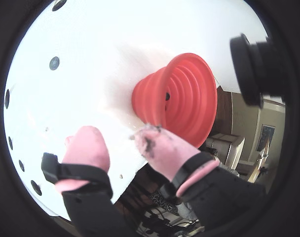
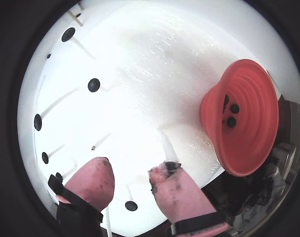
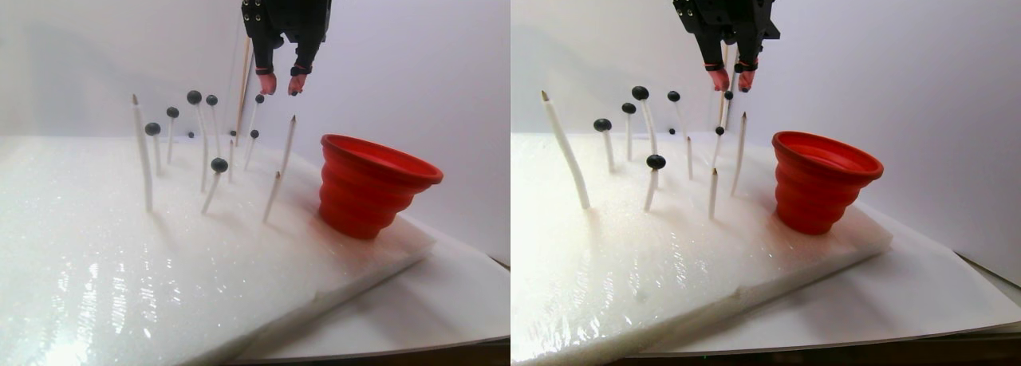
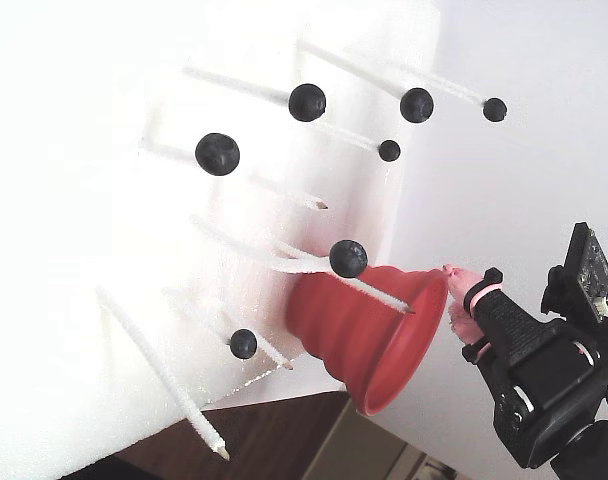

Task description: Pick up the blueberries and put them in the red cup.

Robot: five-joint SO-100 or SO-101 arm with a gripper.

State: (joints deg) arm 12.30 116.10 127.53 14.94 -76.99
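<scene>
The red cup (image 2: 253,89) stands on the white foam slab, and three blueberries (image 2: 231,121) lie inside it. More blueberries (image 4: 217,153) sit on the tips of thin white sticks stuck in the foam, several in the stereo pair view (image 3: 194,97). My gripper (image 2: 132,170) hangs open above the sticks with nothing between its stained pink fingertips (image 2: 167,175). One stick-mounted blueberry (image 2: 131,205) shows below the gap between them. In the stereo pair view the gripper (image 3: 277,83) is high at the back, left of the cup (image 3: 367,183). The cup (image 1: 177,98) is just beyond the fingers in the other wrist view.
Several bare pointed white sticks (image 3: 275,194) stand between the berries and the cup. The foam slab (image 3: 120,254) slopes on a white sheet, and its edge runs close behind the cup. A second camera (image 1: 253,69) juts in at the upper right.
</scene>
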